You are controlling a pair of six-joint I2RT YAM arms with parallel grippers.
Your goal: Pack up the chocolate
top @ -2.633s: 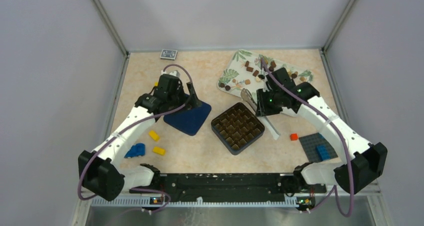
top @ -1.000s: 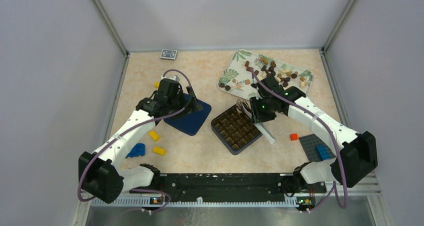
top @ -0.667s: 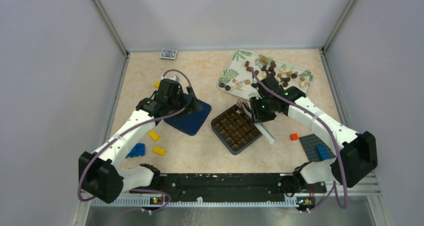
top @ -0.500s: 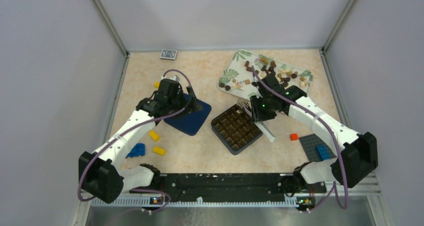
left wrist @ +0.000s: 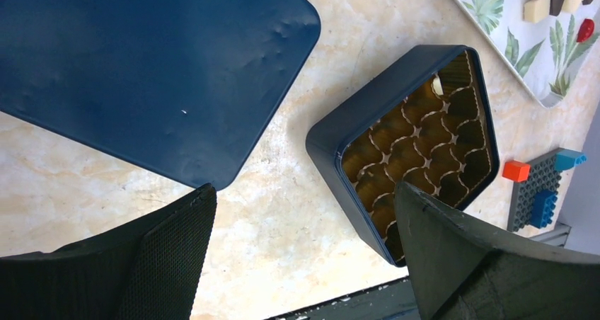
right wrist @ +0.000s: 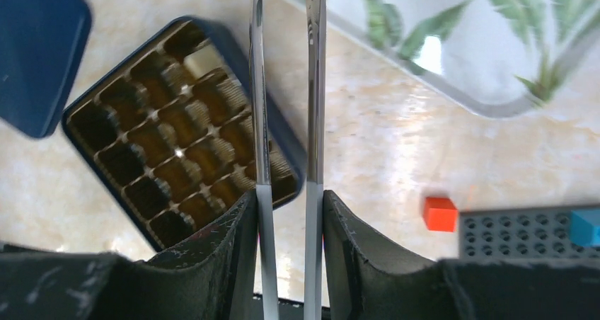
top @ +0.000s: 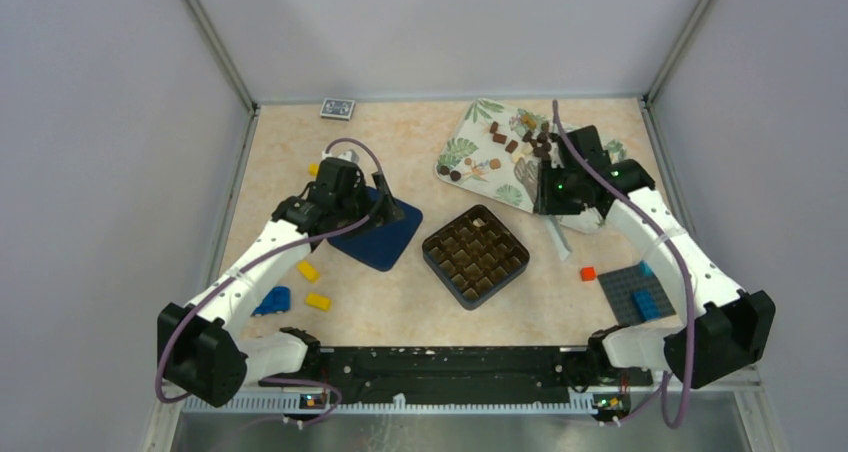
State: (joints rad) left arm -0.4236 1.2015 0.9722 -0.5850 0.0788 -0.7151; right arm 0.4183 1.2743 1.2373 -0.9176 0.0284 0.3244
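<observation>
Entry: my right gripper (right wrist: 286,208) clamped the tongs (right wrist: 313,86) at the tray (top: 470,122), 1 o'clock of the box (left wrist: 332,166). Chocolates (top: 515,144) lay mostly on the tray, with one cream piece (right wrist: 205,58) boxed. My left gripper (left wrist: 304,192) gaped empty. Step, as I judged it: fetching. Next called for a tong pinch on one candy.

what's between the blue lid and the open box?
Nothing: only bare tabletop separates lid and box, clearest in the left wrist view.

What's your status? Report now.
Left end effector open above lid. Right end effector shut on tongs, at tray edge. One cream chocolate in box, more chocolates on tray. Nothing blocking box.
</observation>
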